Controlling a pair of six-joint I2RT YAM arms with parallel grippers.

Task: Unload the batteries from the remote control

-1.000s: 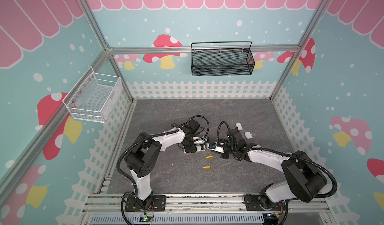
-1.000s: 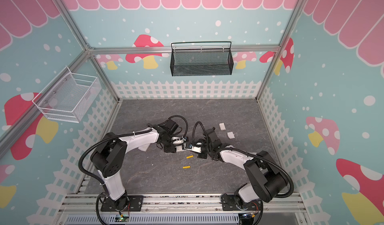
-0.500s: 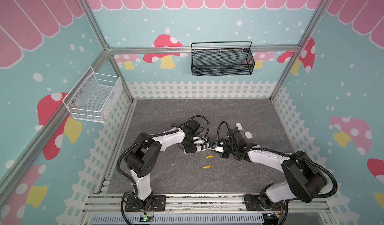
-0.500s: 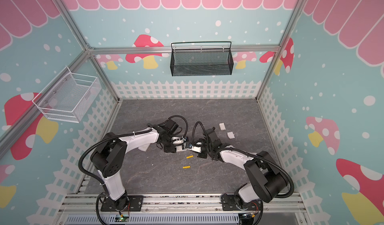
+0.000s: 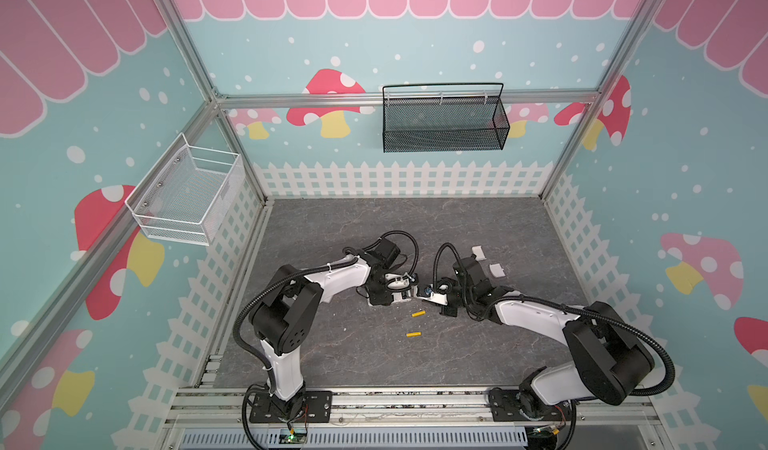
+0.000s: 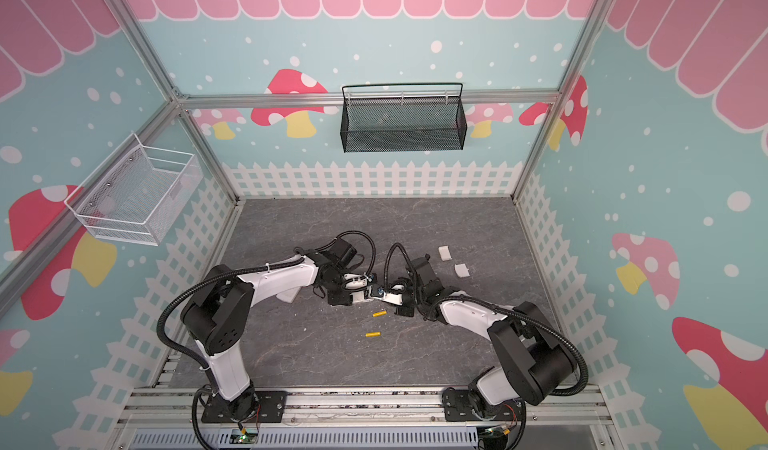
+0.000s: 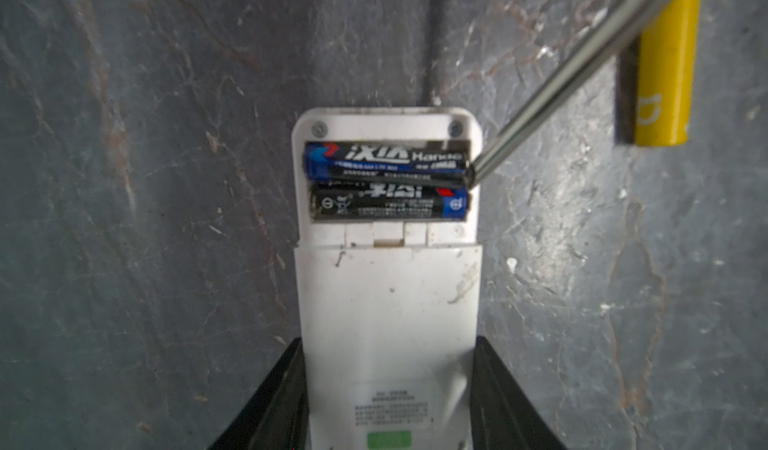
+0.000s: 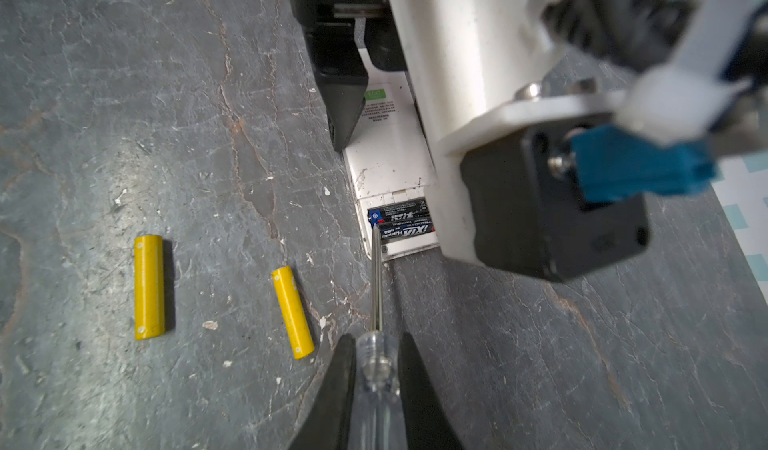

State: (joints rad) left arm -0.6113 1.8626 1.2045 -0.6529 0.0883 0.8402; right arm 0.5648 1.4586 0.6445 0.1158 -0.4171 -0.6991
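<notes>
A white remote control (image 7: pixel 386 302) lies back-up on the grey mat, and my left gripper (image 7: pixel 388 385) is shut on its lower body. Its compartment is open, with two dark black-blue batteries (image 7: pixel 384 163) (image 7: pixel 388 203) lying side by side in it. My right gripper (image 8: pixel 377 356) is shut on the clear handle of a screwdriver (image 8: pixel 376 286). The screwdriver's tip touches the end of the battery nearest the remote's end. Two yellow batteries (image 8: pixel 149 288) (image 8: pixel 292 313) lie loose on the mat beside it, in front of the grippers in both top views (image 5: pixel 418 314) (image 6: pixel 372 334).
Two small white covers (image 5: pixel 479 252) (image 5: pixel 497 270) lie behind the right arm. A white object (image 6: pixel 291 295) lies partly under the left arm. A black mesh basket (image 5: pixel 444 124) hangs on the back wall, a white wire basket (image 5: pixel 187 196) on the left wall.
</notes>
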